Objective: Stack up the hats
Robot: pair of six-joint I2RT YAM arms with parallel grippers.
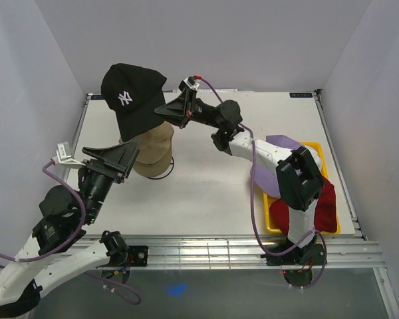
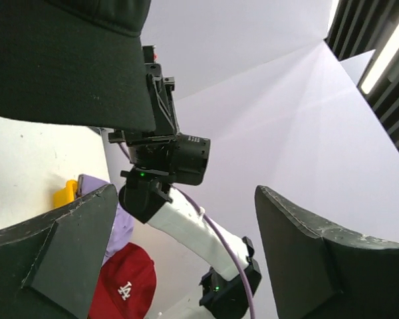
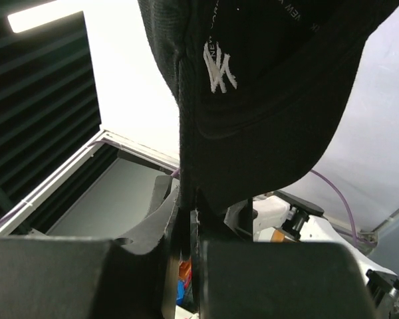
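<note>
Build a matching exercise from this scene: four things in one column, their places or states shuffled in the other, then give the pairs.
Column one
1. black NY cap
2. tan cap
3. dark red cap
4. left gripper

Column two
A. lies on the yellow tray
B. open, holding nothing
C. held up, pinched in the fingers of the right gripper
D. sits on the table beneath the lifted cap

Pairs: 1-C, 2-D, 3-A, 4-B
</note>
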